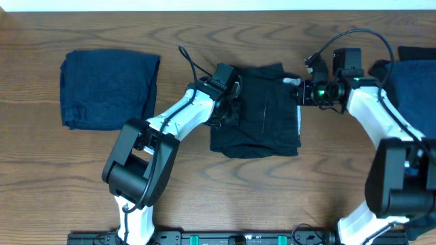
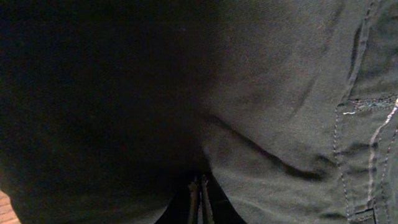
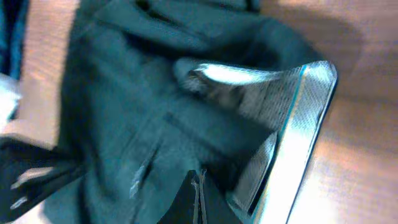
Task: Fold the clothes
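The left gripper [image 2: 200, 200] has its jaws pressed together, creases of cloth running into the tips, so it appears to pinch the left edge of the black garment of soft fabric [image 1: 262, 112]. The right gripper [image 3: 198, 190] is likewise closed narrow on the same garment's right side, just beside its pale inner edge [image 3: 298, 124], which is turned up there.

The black garment lies roughly folded at the middle of the brown wooden table [image 1: 272, 197], between the two arms. A dark navy garment folded into a square [image 1: 109, 88] rests well apart to the left, and another navy garment [image 1: 415, 78] lies at the right edge.

The step in hand looks like gripping both sides for a fold. The next move calls for opening the right gripper to let go of the cloth, then the left.
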Controlling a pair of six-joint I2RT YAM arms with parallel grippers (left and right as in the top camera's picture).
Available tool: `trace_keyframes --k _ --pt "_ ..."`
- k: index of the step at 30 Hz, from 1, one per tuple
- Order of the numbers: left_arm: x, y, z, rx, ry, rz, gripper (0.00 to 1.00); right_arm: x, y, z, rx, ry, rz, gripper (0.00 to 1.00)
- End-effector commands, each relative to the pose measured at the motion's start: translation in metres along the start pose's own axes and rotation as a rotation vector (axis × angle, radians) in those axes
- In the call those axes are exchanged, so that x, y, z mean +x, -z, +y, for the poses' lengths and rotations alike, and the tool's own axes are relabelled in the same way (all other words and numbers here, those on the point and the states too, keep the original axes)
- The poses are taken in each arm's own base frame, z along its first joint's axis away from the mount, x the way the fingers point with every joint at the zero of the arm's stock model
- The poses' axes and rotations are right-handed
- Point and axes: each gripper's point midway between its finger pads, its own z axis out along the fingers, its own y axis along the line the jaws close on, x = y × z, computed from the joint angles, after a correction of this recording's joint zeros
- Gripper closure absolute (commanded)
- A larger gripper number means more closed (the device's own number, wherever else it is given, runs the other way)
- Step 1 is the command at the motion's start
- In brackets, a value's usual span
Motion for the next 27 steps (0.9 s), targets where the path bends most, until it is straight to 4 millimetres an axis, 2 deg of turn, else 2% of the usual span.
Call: trace_keyframes --k 1,7,9,11,13,16,18,21,24,27 --pt "0.004 -0.006 0.005 -0.02 0.006 0.016 0.94 0.001 -0.028 -0.016 0.025 0.031 0.004 0.99" --pt "0.006 -0.006 0.006 -0.023 0.004 0.023 0.94 -0.031 -0.059 -0.048 0.086 0.067 -0.14 0.99" --pt "0.006 -0.006 0.007 -0.03 0.005 0.024 0.94 -0.029 -0.063 -0.066 0.167 0.044 -0.138 0.99" --pt "0.007 -0.005 0.011 -0.048 0.006 0.023 0.94 -0.016 -0.066 -0.084 0.252 0.009 -0.098 0.99" --pt "0.008 -0.005 0.012 -0.054 0.008 0.029 0.94 -0.008 -0.069 -0.084 0.246 -0.002 -0.069 0.99" --pt "0.01 -0.005 0.012 -0.056 0.01 0.035 0.94 -0.019 -0.063 -0.062 0.146 0.029 -0.096 0.99" --pt "0.01 -0.005 0.012 -0.056 0.003 0.035 0.94 -0.036 -0.049 -0.04 0.072 0.062 -0.145 0.99" --pt "0.005 -0.003 0.011 -0.049 -0.004 0.019 0.94 -0.066 -0.014 -0.002 -0.023 0.132 -0.244 0.99" --pt "-0.006 0.015 0.0 -0.022 -0.03 -0.028 0.94 -0.087 0.024 0.022 -0.03 0.186 -0.336 0.98" --pt "-0.021 0.048 -0.024 0.042 -0.065 -0.113 0.94 -0.1 0.064 0.037 -0.009 0.209 -0.412 0.95"
